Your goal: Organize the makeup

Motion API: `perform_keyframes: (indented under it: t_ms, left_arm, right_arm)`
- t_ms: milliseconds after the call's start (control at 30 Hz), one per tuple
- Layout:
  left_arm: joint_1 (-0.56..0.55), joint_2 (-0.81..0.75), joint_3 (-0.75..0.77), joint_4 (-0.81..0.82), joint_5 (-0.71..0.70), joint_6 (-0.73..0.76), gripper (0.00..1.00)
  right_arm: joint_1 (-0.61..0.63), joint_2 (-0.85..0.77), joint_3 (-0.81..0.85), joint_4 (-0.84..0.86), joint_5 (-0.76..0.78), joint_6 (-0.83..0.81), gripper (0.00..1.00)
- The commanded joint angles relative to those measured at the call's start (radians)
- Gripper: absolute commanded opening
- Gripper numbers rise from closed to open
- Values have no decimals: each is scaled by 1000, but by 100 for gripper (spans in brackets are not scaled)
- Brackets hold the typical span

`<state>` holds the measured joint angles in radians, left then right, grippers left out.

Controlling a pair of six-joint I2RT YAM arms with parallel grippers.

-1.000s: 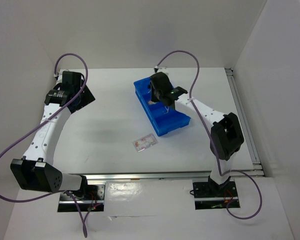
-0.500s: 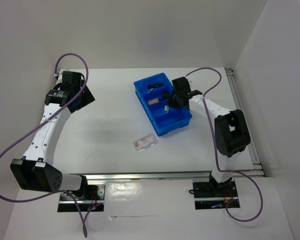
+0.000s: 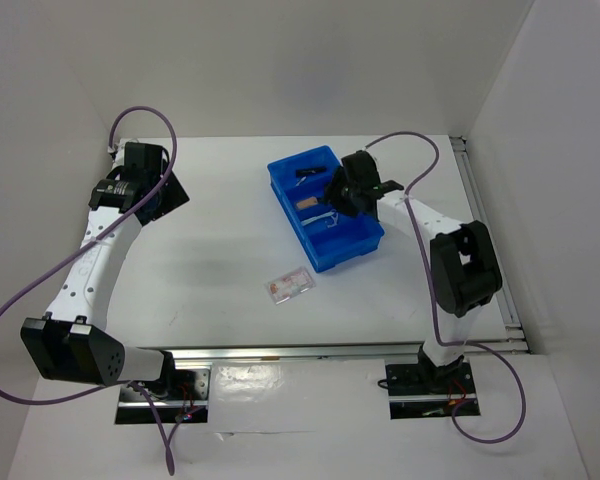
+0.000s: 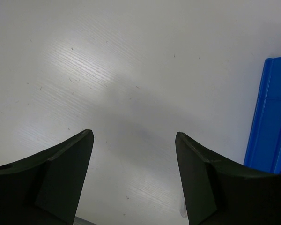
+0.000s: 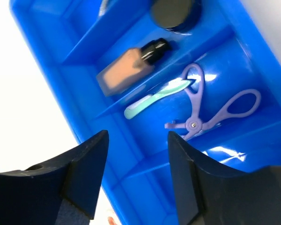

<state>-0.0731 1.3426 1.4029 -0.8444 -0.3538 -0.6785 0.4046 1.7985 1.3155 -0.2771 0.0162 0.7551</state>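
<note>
Makeup (image 3: 310,202) mostly sorted inside blue tray (image 3: 330,262), top view; clear packet (image 3: 288,285) lies on desk just beside tray, likely next. Left wrist: left end effector (image 4: 133,136) spread, empty, off to tray's side. Right wrist: right end effector (image 5: 138,136) spread, empty, above tray's beige bottle (image 5: 129,70).

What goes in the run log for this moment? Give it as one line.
left gripper: open, over table | right gripper: open, above tray | bottle, lilac tool: in tray | packet: on table, outside tray
</note>
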Motion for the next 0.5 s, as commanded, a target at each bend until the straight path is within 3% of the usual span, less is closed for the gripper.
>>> perform_keyframes:
  t_ms: [0, 100, 233, 367, 467]
  left_arm:
    - [6, -34, 27, 10, -16, 25, 84]
    - [6, -34, 27, 10, -16, 25, 84]
    - [6, -34, 27, 10, -16, 25, 84]
    - [6, -34, 27, 19, -7, 25, 84]
    - [6, -34, 27, 19, 4, 16, 84]
  right_arm:
    - [87, -135, 13, 35, 48, -184, 60]
    - [193, -208, -19, 49, 48, -351, 60]
    - [361, -238, -50, -71, 91, -459, 71]
    - [497, -202, -68, -195, 126, -407, 86]
    - [534, -189, -107, -244, 88, -236, 92]
